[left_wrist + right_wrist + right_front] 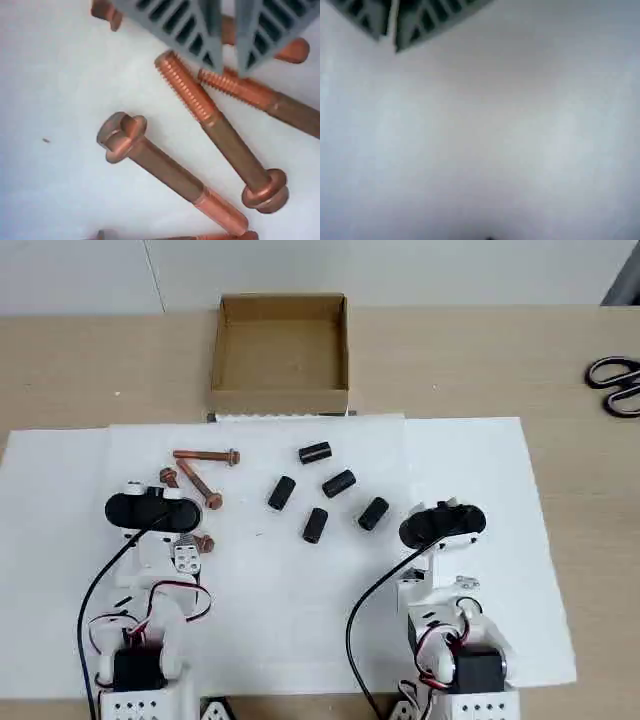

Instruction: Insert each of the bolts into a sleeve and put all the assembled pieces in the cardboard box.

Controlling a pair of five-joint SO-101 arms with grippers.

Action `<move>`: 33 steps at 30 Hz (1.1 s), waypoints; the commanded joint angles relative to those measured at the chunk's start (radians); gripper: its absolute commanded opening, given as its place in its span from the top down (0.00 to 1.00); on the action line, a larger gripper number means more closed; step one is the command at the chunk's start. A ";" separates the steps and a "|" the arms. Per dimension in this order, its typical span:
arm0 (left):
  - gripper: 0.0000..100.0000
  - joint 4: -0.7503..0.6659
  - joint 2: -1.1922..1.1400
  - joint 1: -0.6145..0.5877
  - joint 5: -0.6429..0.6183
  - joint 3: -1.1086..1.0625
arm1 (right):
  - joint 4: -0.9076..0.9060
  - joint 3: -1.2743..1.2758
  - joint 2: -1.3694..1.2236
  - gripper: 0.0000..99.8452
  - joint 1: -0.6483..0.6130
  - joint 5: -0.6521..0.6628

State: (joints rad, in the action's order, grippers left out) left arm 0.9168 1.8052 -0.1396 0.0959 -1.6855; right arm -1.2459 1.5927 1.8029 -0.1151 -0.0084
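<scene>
Left side of the white sheet (300, 620): copper bolts (205, 455) in a loose heap, partly under the left arm (150, 510). Centre of the sheet: 5 black sleeves (338, 483), each lying apart from the rest, none with a bolt in it. Beyond the sheet's far edge: cardboard box (280, 398), nothing inside. 0 pieces assembled.

Low over the heap: left hand (230, 70), jaws a narrow slit apart, gripping nothing, tips right above the threaded ends of 2 bolts lying just beside each other. Over bare sheet, near the rightmost sleeve (373, 513): right hand (395, 42), closed or as good as closed, empty.

Step in hand, most likely: first bolt pickup on the left side.

To do it well:
- Open wider before going down; too tight for a shank as set now.
- Skip the 2 paired threaded ends: risk of pinching both or flicking 1 away.
- Go for the outer bolt (172, 172), both flanks free at mid-shank.
- Grip across the smooth shank close to the head, threaded end left sticking out for insertion.
- Round parts on paper, likely to roll: come straight down, close slowly.
- With the right hand, take a sleeve across its barrel, bore kept clear and lined up with the bolt axis.
</scene>
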 commanded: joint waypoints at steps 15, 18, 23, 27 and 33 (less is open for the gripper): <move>0.99 -0.023 0.011 0.002 0.000 0.004 | 0.024 0.000 0.012 1.00 0.004 0.014; 0.99 -0.023 0.011 0.002 0.000 0.004 | 0.024 0.000 0.012 1.00 -0.007 0.012; 0.99 -0.023 0.011 0.002 0.000 0.004 | 0.024 0.000 0.012 1.00 -0.038 0.014; 0.99 -0.023 0.011 0.002 0.000 0.004 | 0.024 0.000 0.012 1.00 -0.041 0.014; 0.99 -0.023 0.011 0.002 0.000 0.004 | 0.024 0.000 0.012 1.00 -0.042 0.014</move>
State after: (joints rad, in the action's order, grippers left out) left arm 0.9168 1.8052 -0.1396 0.0959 -1.6855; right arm -1.2459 1.5927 1.8029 -0.1488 -0.0084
